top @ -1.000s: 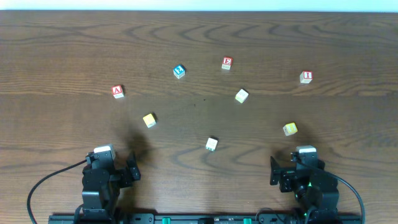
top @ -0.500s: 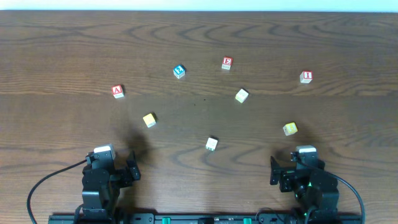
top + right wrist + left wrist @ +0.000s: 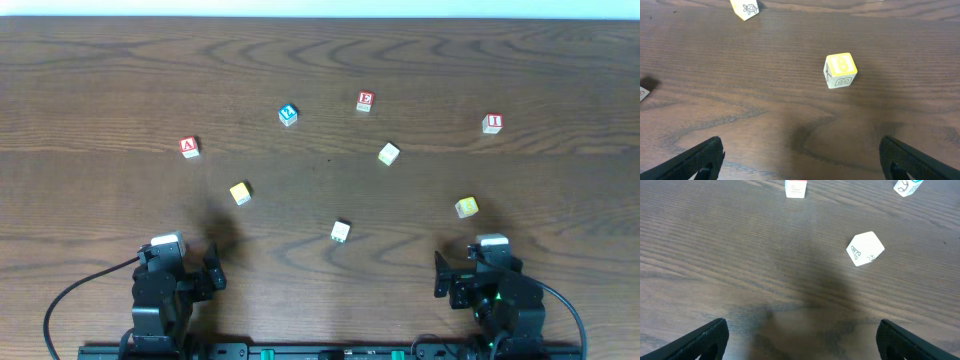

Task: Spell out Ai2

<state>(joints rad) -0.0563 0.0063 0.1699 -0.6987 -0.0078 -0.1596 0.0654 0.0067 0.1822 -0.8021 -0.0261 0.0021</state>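
Several small letter blocks lie scattered on the wooden table. A red A block (image 3: 189, 147) sits at the left and also shows in the left wrist view (image 3: 795, 188). A red I block (image 3: 491, 123) sits at the far right. A blue-marked block (image 3: 288, 114) lies at the back; I cannot read its character. My left gripper (image 3: 178, 264) (image 3: 801, 340) is open and empty at the front left. A pale block with a black A (image 3: 865, 248) lies ahead of it. My right gripper (image 3: 480, 266) (image 3: 801, 157) is open and empty at the front right, in front of a yellow block (image 3: 840, 70).
A red E block (image 3: 365, 101) lies at the back middle. A pale block (image 3: 389, 153), a yellow block (image 3: 240, 193), another yellow block (image 3: 466, 207) and a white block (image 3: 341, 232) lie mid-table. Bare wood lies between both grippers.
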